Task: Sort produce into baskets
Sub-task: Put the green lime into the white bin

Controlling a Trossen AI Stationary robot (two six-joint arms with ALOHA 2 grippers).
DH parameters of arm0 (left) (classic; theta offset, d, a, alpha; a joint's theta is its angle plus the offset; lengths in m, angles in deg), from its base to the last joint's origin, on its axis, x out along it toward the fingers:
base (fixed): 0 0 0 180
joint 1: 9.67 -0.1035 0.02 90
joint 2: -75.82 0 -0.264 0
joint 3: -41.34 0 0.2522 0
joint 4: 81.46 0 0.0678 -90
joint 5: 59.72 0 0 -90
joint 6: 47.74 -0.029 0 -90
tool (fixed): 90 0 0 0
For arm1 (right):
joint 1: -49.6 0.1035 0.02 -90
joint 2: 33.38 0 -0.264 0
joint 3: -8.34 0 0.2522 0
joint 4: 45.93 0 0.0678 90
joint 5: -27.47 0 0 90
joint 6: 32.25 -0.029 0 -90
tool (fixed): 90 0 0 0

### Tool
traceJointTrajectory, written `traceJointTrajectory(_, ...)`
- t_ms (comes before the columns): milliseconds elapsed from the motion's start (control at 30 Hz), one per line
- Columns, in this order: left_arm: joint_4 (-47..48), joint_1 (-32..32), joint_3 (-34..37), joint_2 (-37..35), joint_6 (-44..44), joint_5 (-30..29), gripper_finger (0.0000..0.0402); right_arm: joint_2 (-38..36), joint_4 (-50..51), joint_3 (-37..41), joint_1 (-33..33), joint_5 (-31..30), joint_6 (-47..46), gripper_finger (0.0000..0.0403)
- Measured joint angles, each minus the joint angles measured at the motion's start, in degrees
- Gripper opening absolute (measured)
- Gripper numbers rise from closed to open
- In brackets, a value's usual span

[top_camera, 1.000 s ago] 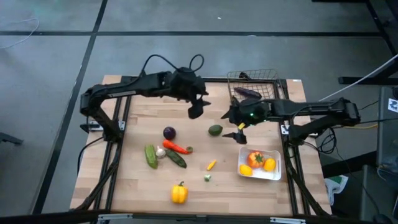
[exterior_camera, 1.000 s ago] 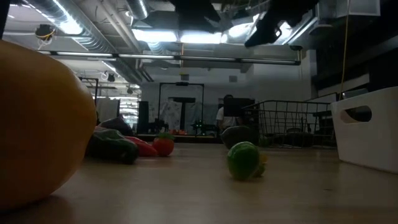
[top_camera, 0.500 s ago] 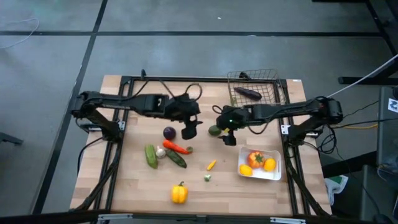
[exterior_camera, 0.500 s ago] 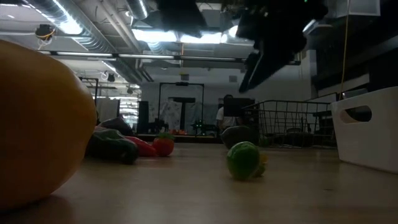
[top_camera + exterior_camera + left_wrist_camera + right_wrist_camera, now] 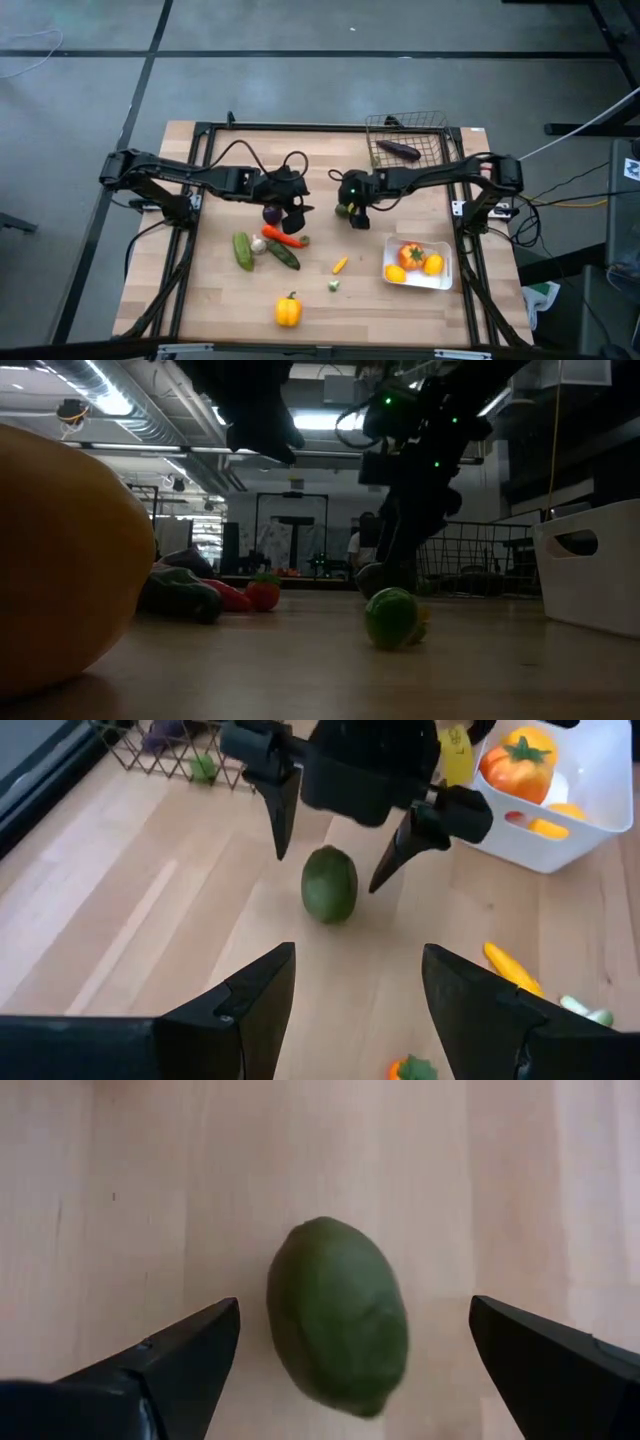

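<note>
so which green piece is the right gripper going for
The round green fruit, alone mid-table between the open right gripper fingers; the two long green cucumbers lie farther left by the carrot.

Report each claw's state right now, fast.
Left claw: open, empty, above the table near the purple eggplant.
Right claw: open, straddling the green lime, not yet closed on it.

No readable text anywhere.
No lettering, label, brand, number or sign could be made out on the pale wooden table [image 5: 220, 290], on the square metal wire-mesh basket [image 5: 425, 125], on the shallow white rectangular tray [image 5: 440, 281], on the dark arms, or in the room behind the table in the low view.
</note>
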Motion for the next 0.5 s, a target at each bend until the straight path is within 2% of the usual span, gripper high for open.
traceJointTrajectory(300,-0.3,0.3,0.1,0.0,-0.4,0.1,0.0214,5.0,-1.1,0.0,0.1,-0.2,0.0,0.0385)
traceJointTrajectory(500,-0.5,0.3,0.1,0.0,-0.3,0.1,0.0214,5.8,-1.1,0.0,0.1,-0.2,0.0,0.0327)
